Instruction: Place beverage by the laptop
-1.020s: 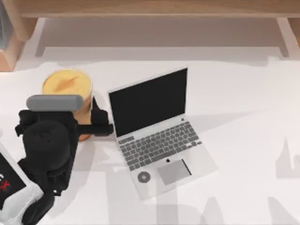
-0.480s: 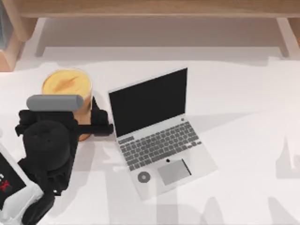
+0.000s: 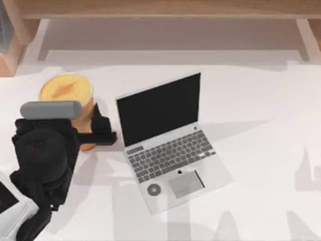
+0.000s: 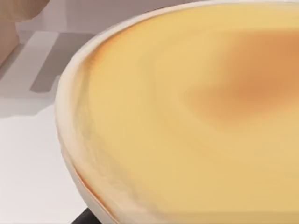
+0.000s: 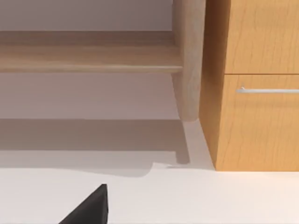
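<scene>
The beverage [image 3: 65, 88], a tall cup with a yellow-orange foamy top, stands at the table's left, just left of the laptop [image 3: 170, 145]. Seen from the left wrist, its foamy top [image 4: 196, 116] is very close. The silver laptop is open, its black screen facing the front and its keyboard and trackpad bare. My left gripper [image 3: 88, 131] reaches in from the front left and is shut on the beverage around its lower body. One black finger [image 3: 103, 134] shows between cup and laptop; the other is hidden under the wrist. A black part of my right gripper [image 5: 88, 210] shows above the white tabletop.
A wooden bench or shelf frame [image 3: 160, 10] runs along the back of the table. A wooden cabinet with a drawer handle [image 5: 261, 88] stands beyond the table in the right wrist view. White tabletop [image 3: 271, 125] stretches to the right of the laptop.
My left arm has shifted a little to the left, and the top of the beverage has moved left with it. The laptop has not moved.
</scene>
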Tool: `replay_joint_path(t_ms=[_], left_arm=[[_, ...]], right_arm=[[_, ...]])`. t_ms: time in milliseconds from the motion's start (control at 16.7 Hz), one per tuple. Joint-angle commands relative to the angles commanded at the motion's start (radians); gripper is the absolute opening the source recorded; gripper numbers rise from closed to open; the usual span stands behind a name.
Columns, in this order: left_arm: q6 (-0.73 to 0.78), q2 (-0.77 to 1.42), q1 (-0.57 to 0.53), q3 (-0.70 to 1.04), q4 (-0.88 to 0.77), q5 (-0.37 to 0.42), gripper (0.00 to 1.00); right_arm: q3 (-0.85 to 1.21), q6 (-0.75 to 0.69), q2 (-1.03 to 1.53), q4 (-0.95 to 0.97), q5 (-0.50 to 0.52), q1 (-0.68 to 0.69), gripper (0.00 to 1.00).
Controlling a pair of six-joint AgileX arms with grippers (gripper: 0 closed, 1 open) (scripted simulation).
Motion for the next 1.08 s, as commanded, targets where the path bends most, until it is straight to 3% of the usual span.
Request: replay_joint_path(t_ms=[660,840,1080], left_arm=[[0.035,-0.025,0.000,0.059,-0.027,-0.067,0.00],[0.005,-0.068,0.007,0.180,-0.032,-0.114,0.00],[-0.049,-0.046,-0.071,0.469,-0.095,-0.192,0.00]], right_arm=[[0.000,0.000,0.000,0.000,0.000,0.000,1.00],[0.000,0.000,0.000,0.000,0.000,0.000,1.00],[0.000,0.000,0.000,0.000,0.000,0.000,1.00]])
